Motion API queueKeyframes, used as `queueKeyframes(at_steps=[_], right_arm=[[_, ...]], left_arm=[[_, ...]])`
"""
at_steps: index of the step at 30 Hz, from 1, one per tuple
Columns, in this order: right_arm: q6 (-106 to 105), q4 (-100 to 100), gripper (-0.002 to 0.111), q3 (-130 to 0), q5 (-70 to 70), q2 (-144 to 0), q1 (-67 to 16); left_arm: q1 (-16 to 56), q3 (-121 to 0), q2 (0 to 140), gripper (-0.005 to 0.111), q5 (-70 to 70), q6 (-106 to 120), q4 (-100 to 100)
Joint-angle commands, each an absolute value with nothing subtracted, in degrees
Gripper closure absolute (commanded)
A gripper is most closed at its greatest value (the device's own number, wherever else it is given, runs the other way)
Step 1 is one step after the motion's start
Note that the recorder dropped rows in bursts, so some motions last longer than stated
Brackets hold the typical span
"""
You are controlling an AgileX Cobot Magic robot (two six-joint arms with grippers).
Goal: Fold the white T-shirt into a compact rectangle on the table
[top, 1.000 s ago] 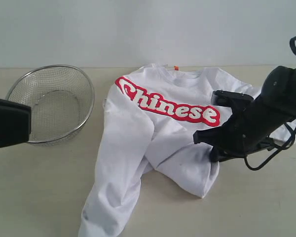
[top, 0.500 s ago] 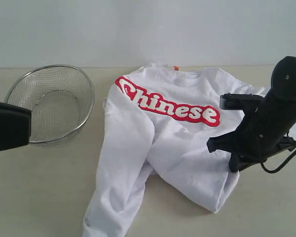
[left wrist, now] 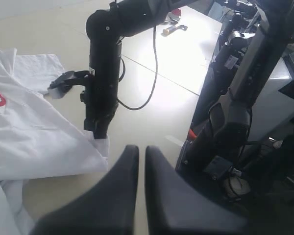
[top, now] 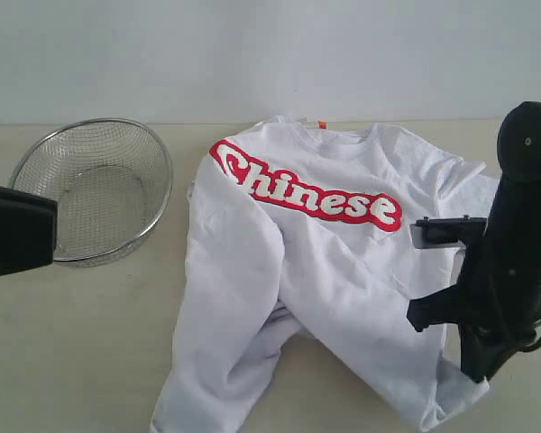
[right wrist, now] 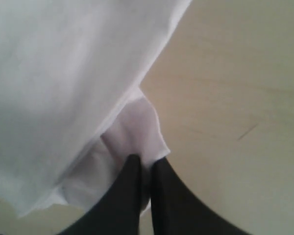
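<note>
Saw white T-shirt (top: pixel 298 262) rumpled face-up on table (top: pixel 72 361), red "Chinese" band across chest, orange tag (top: pixel 322 124) at collar; found right gripper (right wrist: pixel 146 169) pinched closed on lower corner, left gripper (left wrist: pixel 141 156) closed, empty

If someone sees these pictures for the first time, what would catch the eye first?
The white T-shirt with its red "Chinese" band lies rumpled across the middle of the table. The right gripper pinches a corner of it at the near right. A wire-mesh basket stands apart at the left.
</note>
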State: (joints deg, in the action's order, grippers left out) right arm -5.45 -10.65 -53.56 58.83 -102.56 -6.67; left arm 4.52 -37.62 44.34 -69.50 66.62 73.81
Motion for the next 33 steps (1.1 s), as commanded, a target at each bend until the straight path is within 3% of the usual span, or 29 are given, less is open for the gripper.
queueKeyframes(at_steps=[1, 17, 33], right_arm=[[-7.97, -9.88, 0.108, -53.29, 64.47, -101.82, -6.25], [-21.71, -26.22, 0.108, -53.29, 69.96, -99.40, -6.25], [-18.85, -18.54, 0.108, -46.76, 69.96, -96.37, -6.25]], left_arm=[[4.73, -37.40, 44.44, 0.102, -69.96, 66.45, 73.92], [4.73, -37.40, 44.44, 0.102, -69.96, 66.45, 73.92], [4.73, -37.40, 44.44, 0.102, -69.96, 66.45, 72.18]])
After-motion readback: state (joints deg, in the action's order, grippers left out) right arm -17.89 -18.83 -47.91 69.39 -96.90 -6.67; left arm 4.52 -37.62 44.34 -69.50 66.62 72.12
